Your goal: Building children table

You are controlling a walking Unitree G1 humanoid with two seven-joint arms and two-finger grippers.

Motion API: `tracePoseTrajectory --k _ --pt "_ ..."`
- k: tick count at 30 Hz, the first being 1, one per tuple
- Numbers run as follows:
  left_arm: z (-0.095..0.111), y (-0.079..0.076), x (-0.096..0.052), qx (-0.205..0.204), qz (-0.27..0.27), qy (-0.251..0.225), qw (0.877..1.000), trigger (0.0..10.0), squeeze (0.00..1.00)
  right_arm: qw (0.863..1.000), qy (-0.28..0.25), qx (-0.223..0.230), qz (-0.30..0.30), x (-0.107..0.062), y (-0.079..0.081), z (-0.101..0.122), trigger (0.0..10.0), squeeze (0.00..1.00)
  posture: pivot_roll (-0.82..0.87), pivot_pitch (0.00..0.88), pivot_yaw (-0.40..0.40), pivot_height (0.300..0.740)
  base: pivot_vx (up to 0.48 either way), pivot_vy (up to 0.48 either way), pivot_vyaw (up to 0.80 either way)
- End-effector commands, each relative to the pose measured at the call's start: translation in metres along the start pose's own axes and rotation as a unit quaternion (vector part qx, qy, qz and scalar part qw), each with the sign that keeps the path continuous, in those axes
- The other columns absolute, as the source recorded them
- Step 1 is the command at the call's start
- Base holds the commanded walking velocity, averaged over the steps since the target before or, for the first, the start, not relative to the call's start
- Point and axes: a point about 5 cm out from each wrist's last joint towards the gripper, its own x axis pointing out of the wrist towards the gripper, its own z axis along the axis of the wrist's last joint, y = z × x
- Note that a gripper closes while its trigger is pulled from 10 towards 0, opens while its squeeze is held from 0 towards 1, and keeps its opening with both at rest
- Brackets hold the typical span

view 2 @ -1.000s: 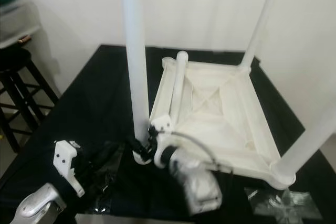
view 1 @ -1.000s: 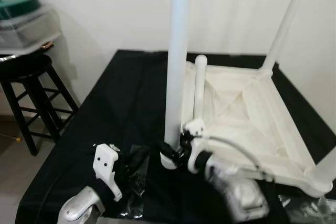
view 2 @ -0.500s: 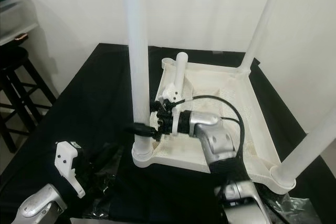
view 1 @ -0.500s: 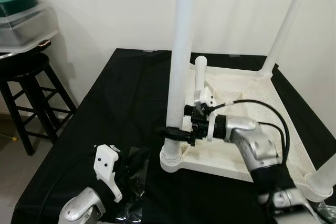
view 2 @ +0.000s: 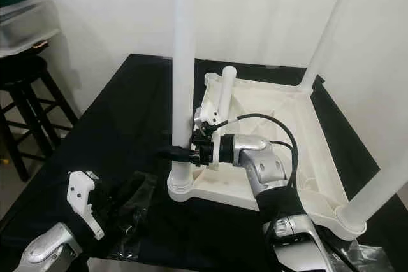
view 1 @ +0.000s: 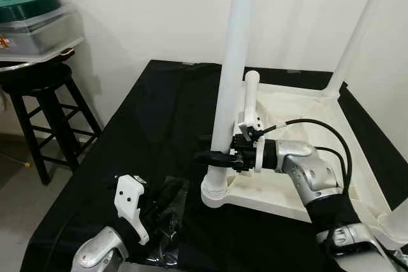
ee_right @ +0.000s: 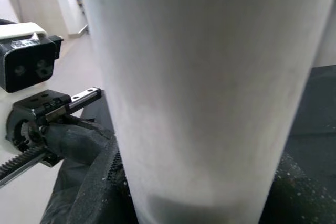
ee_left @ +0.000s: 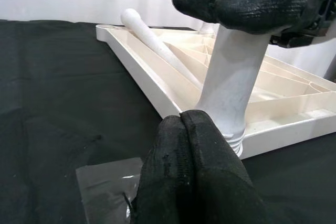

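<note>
The right arm reached across to the left, elbow bent, its claw (view 1: 213,155) level and clamped on the leg (view 1: 233,74). The left claw (ee_left: 195,174) sat low near the surface's front edge — fingers pressed together, gripping nothing.

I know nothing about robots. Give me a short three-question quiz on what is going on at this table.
1. True or false: the right tool grips the upright white leg at the near corner of the upside-down tabletop.
2. How many legs stand upright? A) one B) two C) three
3. What lies loose inside the tabletop frame?

Key: 1 true. 2 C. 3 A fourth white leg, lying along the frame's left side.
</note>
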Motion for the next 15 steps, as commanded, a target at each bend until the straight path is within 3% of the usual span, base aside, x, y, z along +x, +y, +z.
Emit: tracePoseTrajectory --k 1,3,4,5,6,7,8,9,10,12,15 --pt "-0.003 -0.001 -0.002 -0.007 0.000 0.006 1.000 10.0 0.00 0.999 0.006 0.015 -0.031 -0.008 -0.001 -0.008 0.0 0.00 0.02 0.008 -0.060 0.740 0.000 0.000 0.00" --pt "-0.002 -0.001 -0.004 -0.007 -0.001 0.005 1.000 10.0 0.00 0.995 -0.001 0.032 -0.095 -0.007 0.006 -0.018 0.0 0.00 0.02 0.016 -0.069 0.740 0.000 0.000 0.00" --pt "-0.002 -0.001 -0.004 -0.007 -0.001 0.005 1.000 10.0 0.00 0.995 -0.001 0.032 -0.095 -0.007 0.006 -0.018 0.0 0.00 0.02 0.016 -0.069 0.740 0.000 0.000 0.00" --pt "-0.002 -0.002 -0.005 -0.007 -0.001 0.006 1.000 10.0 0.00 0.977 -0.032 0.050 -0.206 0.002 0.011 -0.027 0.0 0.00 0.01 0.024 -0.072 0.740 0.000 0.000 0.00" --pt "-0.001 -0.001 -0.005 -0.006 -0.001 0.006 1.000 10.0 0.00 0.951 -0.008 0.078 -0.299 0.014 0.036 -0.057 0.0 0.00 0.01 0.035 -0.062 0.740 0.000 0.000 0.00" --pt "-0.001 -0.001 -0.005 -0.006 -0.001 0.006 1.000 10.0 0.00 0.951 -0.008 0.078 -0.299 0.014 0.036 -0.057 0.0 0.00 0.01 0.035 -0.062 0.740 0.000 0.000 0.00" --pt "0.000 0.000 -0.006 -0.006 -0.001 0.007 1.000 10.0 0.00 0.939 -0.004 0.054 -0.340 0.034 0.070 -0.065 0.0 0.00 -0.01 0.036 -0.042 0.740 0.000 0.000 0.00" --pt "0.000 0.000 -0.006 -0.006 -0.001 0.007 1.000 10.0 0.00 0.939 -0.004 0.054 -0.340 0.034 0.070 -0.065 0.0 0.00 -0.01 0.036 -0.042 0.740 0.000 0.000 0.00" --pt "0.000 0.000 -0.007 -0.005 -0.001 0.007 1.000 10.0 0.00 0.944 -0.021 0.026 -0.329 0.038 0.071 -0.054 0.0 0.00 -0.01 0.036 -0.042 0.740 0.000 0.000 0.00" --pt "0.000 0.000 -0.006 -0.005 0.002 0.006 1.000 10.0 0.00 0.941 -0.005 0.077 -0.328 0.032 0.062 -0.066 0.0 0.00 -0.02 0.023 -0.039 0.740 0.000 0.000 0.00" --pt "0.000 0.001 -0.004 -0.010 -0.002 0.006 1.000 10.0 0.00 0.943 0.004 0.076 -0.324 0.034 0.062 -0.068 0.0 0.00 0.00 0.033 -0.054 0.740 0.000 0.000 0.00"
